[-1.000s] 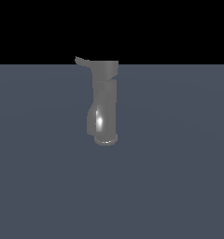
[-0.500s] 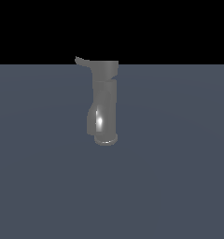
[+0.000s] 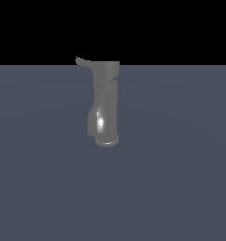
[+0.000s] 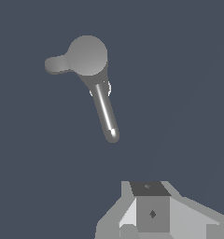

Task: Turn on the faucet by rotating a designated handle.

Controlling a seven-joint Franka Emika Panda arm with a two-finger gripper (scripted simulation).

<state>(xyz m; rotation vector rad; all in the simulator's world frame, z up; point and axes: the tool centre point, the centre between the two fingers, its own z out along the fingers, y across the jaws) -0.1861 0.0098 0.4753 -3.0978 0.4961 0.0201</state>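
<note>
The faucet (image 3: pixel 105 106) is a glossy grey column standing on the dark grey floor in the middle of the exterior view, with a wider cap on top. The handle (image 3: pixel 83 61) is a short thin lever sticking out of the cap toward the exterior view's left. In the wrist view I look down on the faucet's round cap (image 4: pixel 87 55), its shiny spout (image 4: pixel 105 111) and the handle stub (image 4: pixel 55 64). My gripper (image 4: pixel 149 189) shows only in the wrist view, well apart from the faucet. Its fingers stand together with no gap, holding nothing.
A flat dark grey floor (image 3: pixel 181 179) surrounds the faucet on all sides. A black background lies beyond its far edge. No other object shows.
</note>
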